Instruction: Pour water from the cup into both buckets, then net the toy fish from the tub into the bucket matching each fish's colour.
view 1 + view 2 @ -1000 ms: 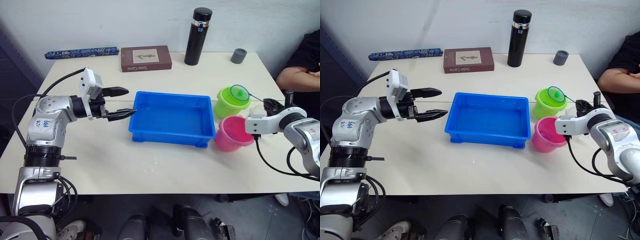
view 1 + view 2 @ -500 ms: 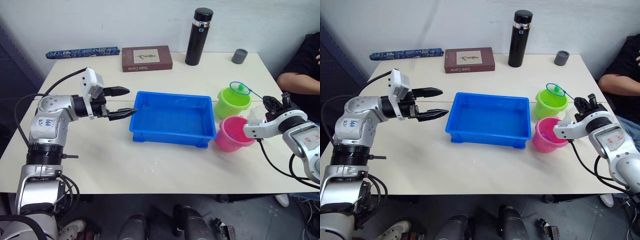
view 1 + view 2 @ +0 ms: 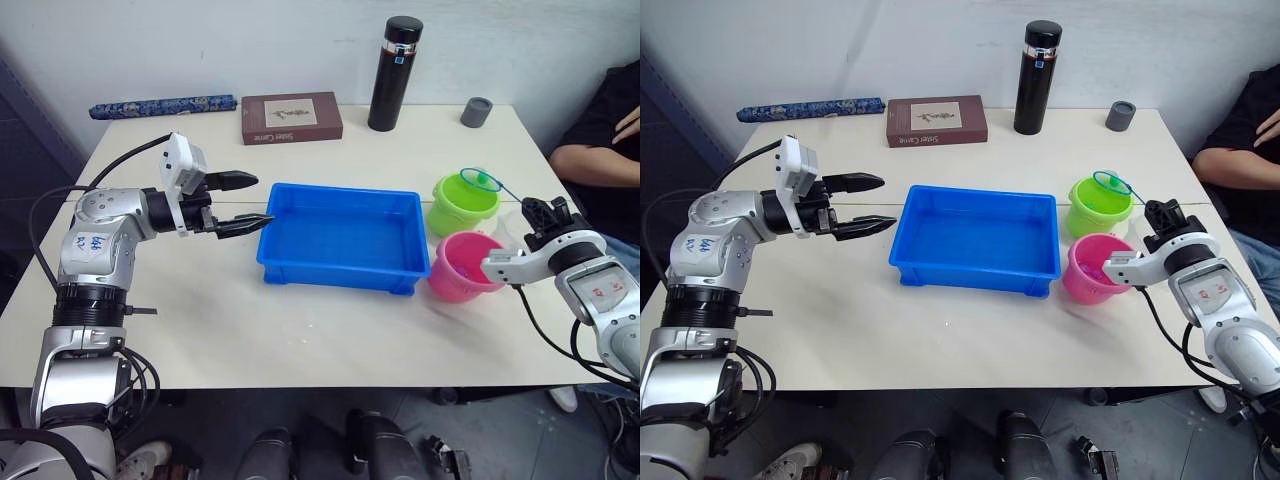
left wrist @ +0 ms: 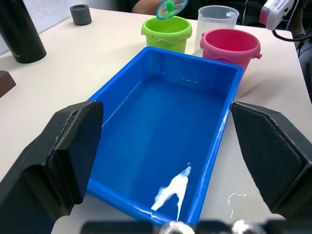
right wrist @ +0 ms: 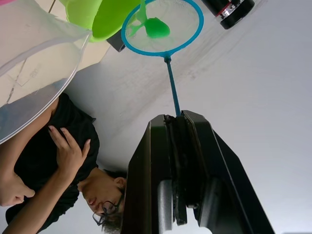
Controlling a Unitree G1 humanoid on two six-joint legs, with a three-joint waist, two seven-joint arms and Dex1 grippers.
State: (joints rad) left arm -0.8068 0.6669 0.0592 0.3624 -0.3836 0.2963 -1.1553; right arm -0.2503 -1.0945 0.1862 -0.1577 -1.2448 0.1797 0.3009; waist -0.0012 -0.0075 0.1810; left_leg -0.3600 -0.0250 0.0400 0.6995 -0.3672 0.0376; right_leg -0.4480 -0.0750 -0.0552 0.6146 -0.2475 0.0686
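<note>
The blue tub (image 3: pixel 340 236) lies mid-table with water on its floor. Right of it stand the lime green bucket (image 3: pixel 462 205) and, nearer me, the pink bucket (image 3: pixel 462 268). The clear cup (image 3: pixel 516 228) stands behind the pink bucket. My right gripper (image 3: pixel 546 212) is shut on the thin handle of the net (image 3: pixel 480 180). The net's blue hoop hangs over the green bucket's rim with a green toy fish (image 5: pixel 157 27) in it. My left gripper (image 3: pixel 252 204) is open and empty, hovering just off the tub's left end.
A black flask (image 3: pixel 390 72), a brown book (image 3: pixel 291 117), a small grey cup (image 3: pixel 476 111) and a blue patterned roll (image 3: pixel 162 104) line the far edge. A person's arm (image 3: pixel 600 155) rests at the table's right side.
My right wrist has turned and drawn slightly nearer, with the net hoop staying over the green bucket. The person's arm has shifted. My left arm has not moved.
</note>
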